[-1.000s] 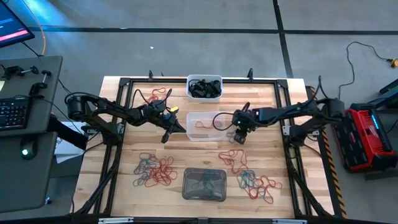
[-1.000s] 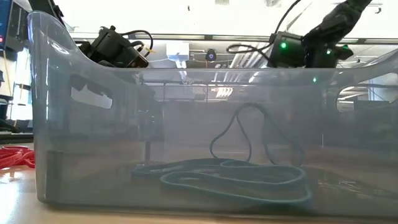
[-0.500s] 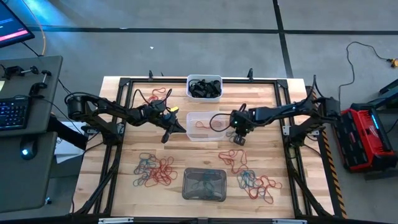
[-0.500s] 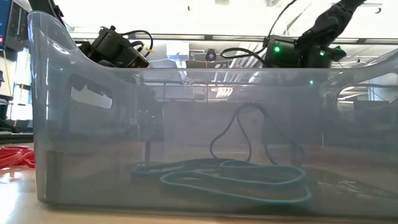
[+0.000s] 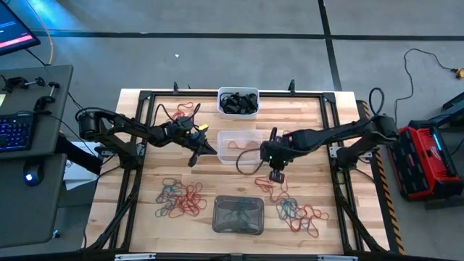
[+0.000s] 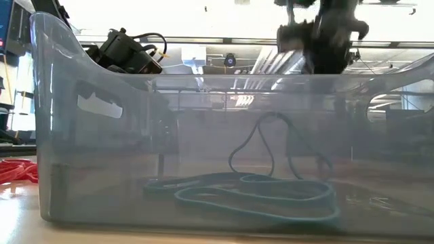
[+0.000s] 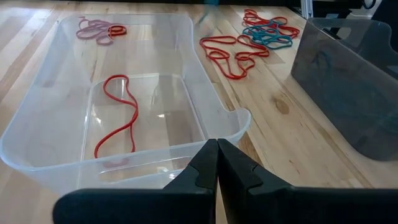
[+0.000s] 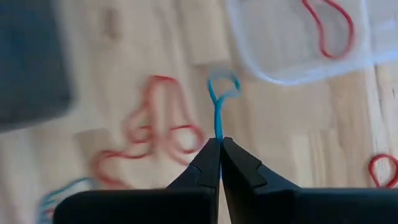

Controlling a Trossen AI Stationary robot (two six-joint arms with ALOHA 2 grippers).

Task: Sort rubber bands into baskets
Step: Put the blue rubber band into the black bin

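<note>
The clear basket [image 5: 243, 145] stands mid-table with a red rubber band [image 7: 118, 115] in it. The white basket [image 5: 238, 101] at the far edge holds black bands. The grey basket [image 5: 238, 214] near the front holds teal bands [image 6: 258, 193]. My right gripper [image 5: 276, 175] is over loose red bands [image 5: 272, 187], just nearer than the clear basket, shut on a blue rubber band [image 8: 219, 106]. My left gripper [image 5: 193, 159] is shut and holds nothing, beside the clear basket's left end. My right gripper pinches one end of the blue rubber band [image 8: 217, 129] between its two fingers, which point down from above. The band runs on past the fingertips as a narrow double strand that ends in a small loop [image 8: 224, 84]. Whether that loop touches the table, I cannot tell.
Piles of mixed red and blue bands lie near the front, left [image 5: 180, 197] and right [image 5: 299, 213] of the grey basket. More red bands [image 5: 180, 111] lie at the far left. A black frame [image 5: 141, 145] borders the wooden table top.
My right gripper has gone from the clear basket's right end toward the table's near edge and a little to the left, and now stands over the loose red bands. The left arm has kept still.
</note>
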